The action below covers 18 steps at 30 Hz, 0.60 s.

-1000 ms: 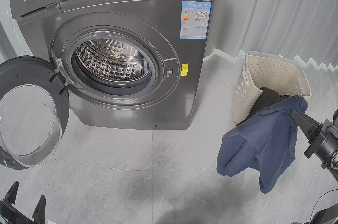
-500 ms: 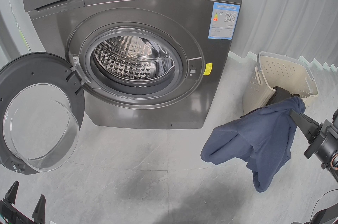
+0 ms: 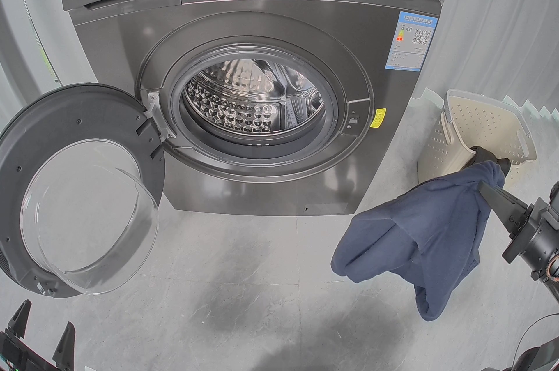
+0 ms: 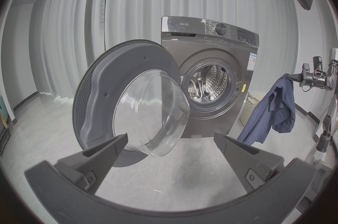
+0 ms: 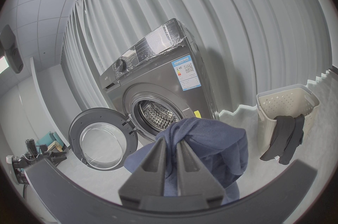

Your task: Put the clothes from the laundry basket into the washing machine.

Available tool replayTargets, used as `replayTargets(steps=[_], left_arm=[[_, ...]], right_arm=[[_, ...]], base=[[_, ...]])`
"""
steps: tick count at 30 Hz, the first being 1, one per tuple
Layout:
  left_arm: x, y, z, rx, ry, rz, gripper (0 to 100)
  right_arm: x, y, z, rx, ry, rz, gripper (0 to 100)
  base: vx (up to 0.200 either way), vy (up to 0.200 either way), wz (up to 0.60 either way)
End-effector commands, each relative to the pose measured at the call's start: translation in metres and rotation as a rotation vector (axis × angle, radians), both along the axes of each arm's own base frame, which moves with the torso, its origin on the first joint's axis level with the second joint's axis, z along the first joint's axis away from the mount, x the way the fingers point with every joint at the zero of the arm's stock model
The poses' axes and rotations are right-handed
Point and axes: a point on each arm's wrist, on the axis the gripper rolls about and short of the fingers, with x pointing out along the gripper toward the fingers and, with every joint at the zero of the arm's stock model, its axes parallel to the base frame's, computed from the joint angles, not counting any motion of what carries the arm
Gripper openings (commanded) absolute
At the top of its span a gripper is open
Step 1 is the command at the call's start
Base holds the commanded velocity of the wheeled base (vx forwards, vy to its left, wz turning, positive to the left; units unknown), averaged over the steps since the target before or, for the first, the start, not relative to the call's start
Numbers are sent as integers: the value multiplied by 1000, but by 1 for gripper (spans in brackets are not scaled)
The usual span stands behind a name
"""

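Note:
A grey front-loading washing machine stands ahead, its round door swung wide to the left and the steel drum bare inside. My right gripper is shut on a blue garment, which hangs above the floor to the right of the machine; the blue garment drapes over the shut fingers. The cream laundry basket stands behind it with a dark garment over its rim. My left gripper is low at the near left, open with nothing in it.
Pale curtains run behind the machine and basket. The open door juts out over the floor on the left. Grey tiled floor lies bare in front of the machine.
The camera has shifted, so the machine and basket now sit further right in the picture. The blue garment still hangs from my right gripper, now more clear of the basket. The left gripper is unchanged.

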Motion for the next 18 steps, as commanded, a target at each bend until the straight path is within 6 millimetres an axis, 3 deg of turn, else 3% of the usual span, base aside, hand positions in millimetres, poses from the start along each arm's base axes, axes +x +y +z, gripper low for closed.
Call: replayTargets(steps=[1, 7, 16, 18], left_arm=[[0, 0, -4, 0, -3, -1, 100], [0, 0, -4, 0, -3, -1, 100], [0, 0, -4, 0, -3, -1, 100], [0, 0, -4, -2, -3, -1, 100]], right_arm=[[0, 0, 0, -2, 2, 0, 0], [0, 0, -1, -1, 4, 0, 0], [0, 0, -1, -1, 4, 0, 0], [0, 0, -1, -1, 4, 0, 0]], base=[[0, 0, 0], [0, 0, 0], [0, 200, 0], [0, 0, 0]])
